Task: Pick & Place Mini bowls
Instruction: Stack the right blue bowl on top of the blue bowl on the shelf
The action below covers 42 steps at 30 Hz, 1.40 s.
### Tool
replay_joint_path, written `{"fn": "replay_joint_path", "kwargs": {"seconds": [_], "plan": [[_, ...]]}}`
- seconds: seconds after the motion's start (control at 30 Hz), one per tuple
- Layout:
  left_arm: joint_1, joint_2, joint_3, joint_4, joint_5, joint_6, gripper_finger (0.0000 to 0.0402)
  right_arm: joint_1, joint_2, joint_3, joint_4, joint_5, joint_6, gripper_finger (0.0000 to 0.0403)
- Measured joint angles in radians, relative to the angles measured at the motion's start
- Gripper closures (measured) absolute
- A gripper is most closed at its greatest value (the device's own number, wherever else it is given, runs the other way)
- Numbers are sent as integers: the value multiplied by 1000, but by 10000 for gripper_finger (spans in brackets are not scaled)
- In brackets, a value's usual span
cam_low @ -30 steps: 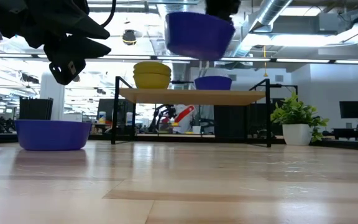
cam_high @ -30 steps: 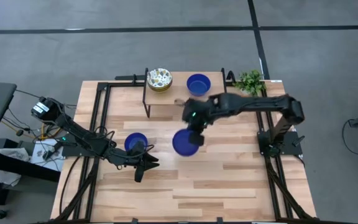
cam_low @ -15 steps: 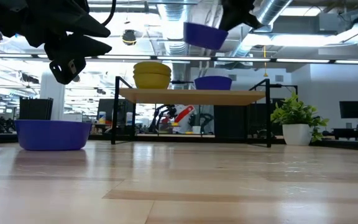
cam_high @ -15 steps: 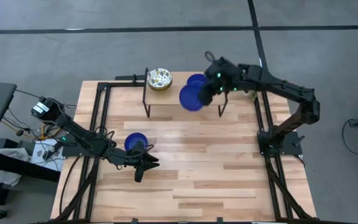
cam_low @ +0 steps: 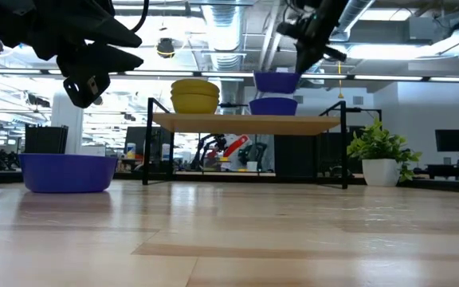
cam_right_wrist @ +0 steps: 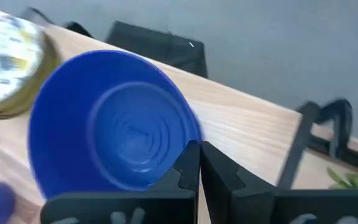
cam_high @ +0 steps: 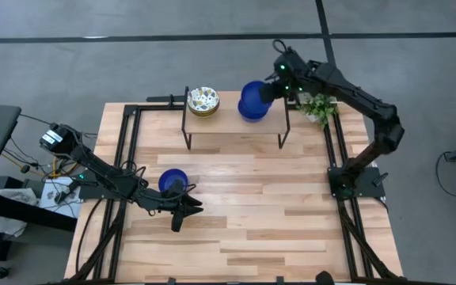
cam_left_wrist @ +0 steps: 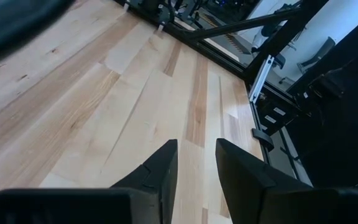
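up at the top middle of the high view, the right gripper (cam_high: pixel 269 92) is now over the shelf (cam_high: pixel 226 120) with a blue bowl (cam_high: pixel 252 100) pinched by its rim. 1 second ago that bowl was out over the middle of the table, and half a second ago just at the shelf's front edge, so it's been carried back pretty quick. in the low view it hangs just above a 2nd blue bowl (cam_low: pixel 273 106) already sitting on the shelf, not touching yet as far as i can see. looks like it's about to get stacked, so i'd say this placement is nearly done bar the lowering and letting go.

the patterned bowls (cam_high: pixel 203 100) sit at the shelf's left end. another blue bowl (cam_high: pixel 172 181) is on the table at the lower left, right beside the left gripper (cam_high: pixel 182 215), which hasn't moved at all. its fingers are slightly apart and empty in its wrist view. the plant (cam_high: pixel 319 104) is right next to the right arm.
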Motion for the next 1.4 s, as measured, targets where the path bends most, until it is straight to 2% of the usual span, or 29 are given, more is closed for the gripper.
{"fn": "replay_joint_path", "kwargs": {"seconds": [0.37, 1.17, 1.4], "plan": [[0, 0, 0, 2, 0, -1, 293, -17, 78, 0, -18, -47, -5, 403], [0, 0, 0, 7, 0, -1, 293, -6, 78, 0, -33, -50, -18, 403], [0, 0, 0, 7, 0, -1, 293, -6, 78, 0, -33, -55, -18, 376]]}}
